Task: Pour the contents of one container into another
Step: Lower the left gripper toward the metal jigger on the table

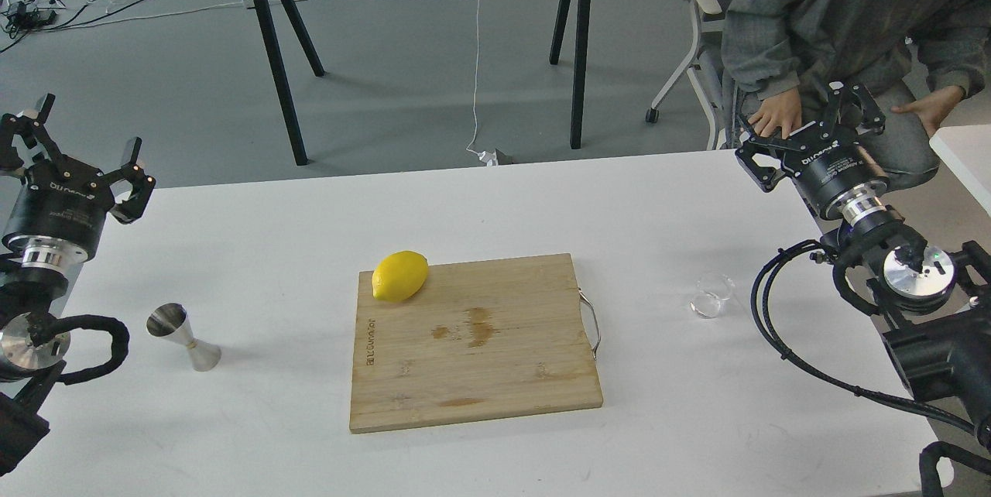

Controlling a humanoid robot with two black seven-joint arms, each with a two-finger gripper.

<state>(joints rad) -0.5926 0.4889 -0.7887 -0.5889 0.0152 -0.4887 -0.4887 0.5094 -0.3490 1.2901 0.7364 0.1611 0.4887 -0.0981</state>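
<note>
Resting at the white counter's [658, 210] centre, a board [472, 342] carries a lemon [400, 275] at its 11 o'clock corner. Jigger [183, 336] stands upright at 9 o'clock, cup [713, 295] at 3 o'clock, both apart from the board. Left gripper [85, 142] hovers beyond the jigger, fingers wide, holding nothing. Right gripper [809, 121] hovers beyond the cup, fingers wide, holding nothing.

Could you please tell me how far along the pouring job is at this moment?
Nothing looks done. The glass cup and jigger stand apart on the table. Left gripper is open and empty; right gripper holds nothing. Grasping and pouring remain.
</note>
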